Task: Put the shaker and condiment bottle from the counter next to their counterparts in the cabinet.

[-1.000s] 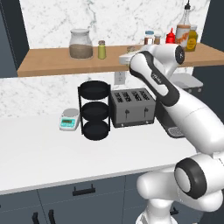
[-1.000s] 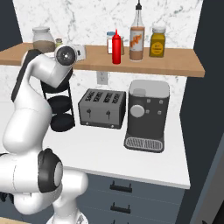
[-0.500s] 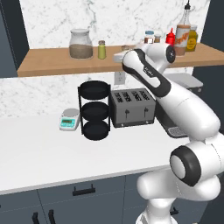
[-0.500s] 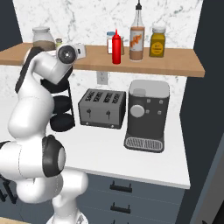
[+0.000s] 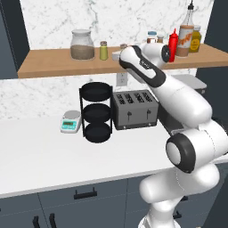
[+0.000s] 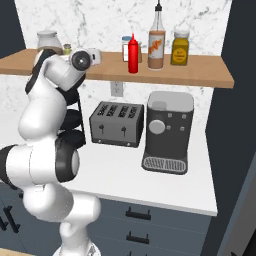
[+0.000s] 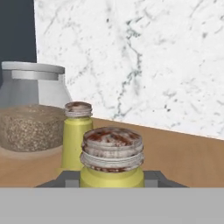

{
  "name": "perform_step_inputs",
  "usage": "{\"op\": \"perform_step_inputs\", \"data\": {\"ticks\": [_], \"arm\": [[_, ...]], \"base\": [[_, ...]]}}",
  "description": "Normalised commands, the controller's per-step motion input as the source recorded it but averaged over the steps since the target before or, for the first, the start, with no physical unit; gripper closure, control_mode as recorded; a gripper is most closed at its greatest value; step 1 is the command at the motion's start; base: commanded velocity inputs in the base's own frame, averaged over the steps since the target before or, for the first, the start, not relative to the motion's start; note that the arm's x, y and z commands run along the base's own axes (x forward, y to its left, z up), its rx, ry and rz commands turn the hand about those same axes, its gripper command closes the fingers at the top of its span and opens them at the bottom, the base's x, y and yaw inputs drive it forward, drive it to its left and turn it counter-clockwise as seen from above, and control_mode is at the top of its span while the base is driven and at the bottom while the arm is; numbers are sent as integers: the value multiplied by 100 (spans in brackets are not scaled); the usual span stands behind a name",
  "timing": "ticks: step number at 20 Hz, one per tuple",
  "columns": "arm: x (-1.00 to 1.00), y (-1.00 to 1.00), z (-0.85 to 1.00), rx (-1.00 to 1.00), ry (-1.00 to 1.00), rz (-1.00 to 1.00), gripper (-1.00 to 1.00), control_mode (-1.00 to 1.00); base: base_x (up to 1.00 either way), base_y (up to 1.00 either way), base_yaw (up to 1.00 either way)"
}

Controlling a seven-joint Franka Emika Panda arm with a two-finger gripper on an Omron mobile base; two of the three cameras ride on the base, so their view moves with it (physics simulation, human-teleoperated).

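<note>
We inspect the shelf from its left end. A large glass jar (image 5: pixel 83 44) with brown contents and a grey lid stands on the cabinet (image 5: pixel 49 67), the open wooden board set against white marble. Just to its right stands the counterpart shaker (image 5: pixel 103 50), yellow-green with a grey cap, upright. In the hand view this counterpart sits just beside the jar, and the shaker (image 7: pixel 112 158) sits in front of it, close to the camera, between the two dark finger tips of the claw (image 7: pixel 112 178). We find the claw gripping the shaker high on its yellow body, with the cap upright; whether the shaker's base touches the board we cannot tell. In the left base view the claw's end is at the shelf to the right of the counterpart, largely hidden behind the arm.

Further right on the board stand a pale-lidded jar (image 6: pixel 127 48), the red squeeze bottle (image 6: pixel 133 54), the condiment bottle (image 6: pixel 157 42) and a squat mustard-yellow jar (image 6: pixel 180 48), all upright and near one another.

Below, on the white surface (image 5: pixel 40 156), we note from left to right a small kitchen scale (image 5: pixel 70 121), a black three-tier rack (image 5: pixel 96 111), a toaster (image 5: pixel 135 108) and a coffee machine (image 6: pixel 168 131).
</note>
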Motion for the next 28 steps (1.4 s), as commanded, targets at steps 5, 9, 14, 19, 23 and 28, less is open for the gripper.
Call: {"op": "perform_step_inputs", "data": {"ticks": [5,9,14,19,23,28], "arm": [[38,1,-15,0,0,0,100,-100],[32,0,-19,0,0,6,100,-100],[29,0,-19,0,0,10,100,-100],[23,0,-13,0,0,10,100,-100],[6,6,-8,0,0,4,100,-100],[0,16,-9,0,-3,1,100,-100]], "base": [[0,0,0],[0,0,0],[0,0,0],[0,0,0],[0,0,0],[0,0,0]]}}
